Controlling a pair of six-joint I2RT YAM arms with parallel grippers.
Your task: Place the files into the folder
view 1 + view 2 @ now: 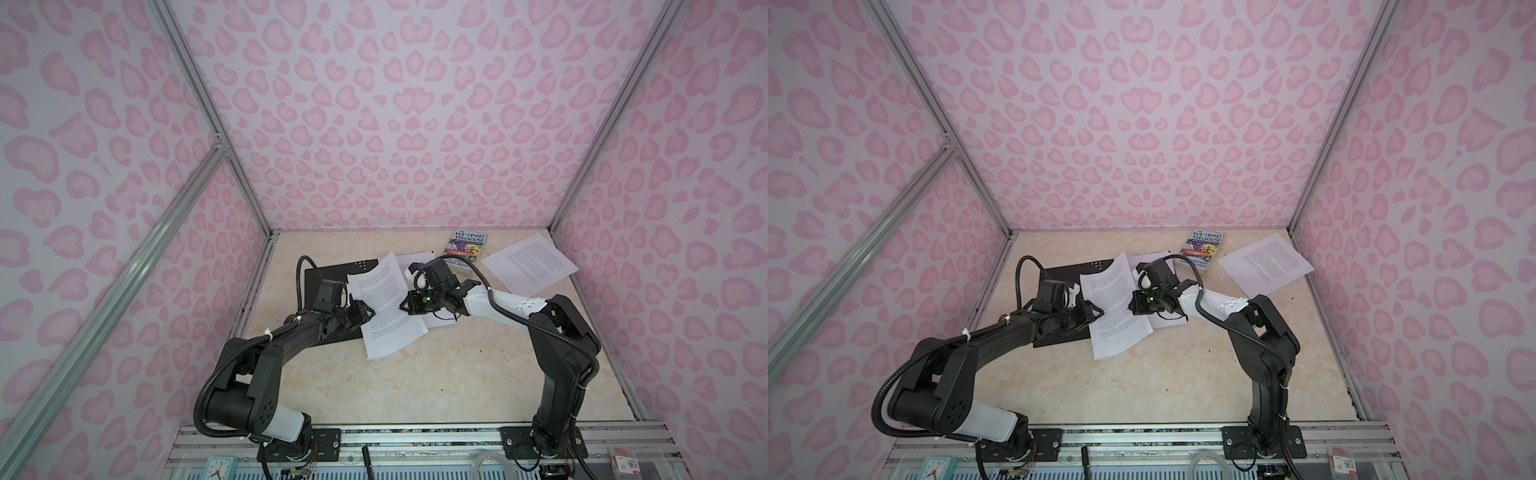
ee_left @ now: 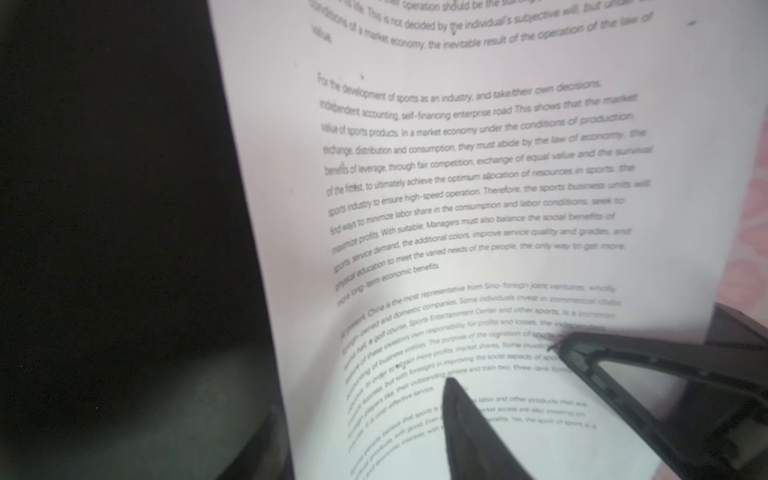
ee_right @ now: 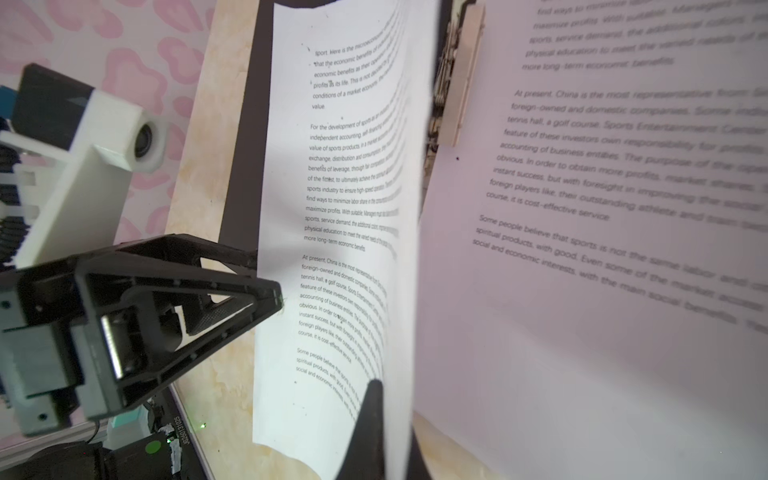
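The folder (image 1: 328, 270) (image 1: 1063, 274) lies open at the left middle of the table, black inside up, and its spine clip (image 3: 457, 75) shows in the right wrist view. One of the files, a printed sheet (image 1: 386, 307) (image 1: 1117, 309) (image 2: 478, 187) (image 3: 332, 208), is lifted and curved over the folder's right part. My right gripper (image 1: 405, 305) (image 1: 1131, 305) (image 3: 395, 424) is shut on its right edge. My left gripper (image 1: 368, 313) (image 1: 1098, 312) (image 2: 353, 436) (image 3: 276, 297) is open, with the sheet's left edge between its jaws. A second sheet (image 1: 415, 262) (image 3: 623, 208) lies flat beyond the clip. A third sheet (image 1: 530, 264) (image 1: 1264, 262) lies at the back right.
A paperback book (image 1: 467, 247) (image 1: 1202, 247) lies at the back, between the folder and the far sheet. Pink patterned walls close in the table (image 1: 415, 382) on three sides. Both arm bases stand on the metal rail (image 1: 415, 436) at the front edge.
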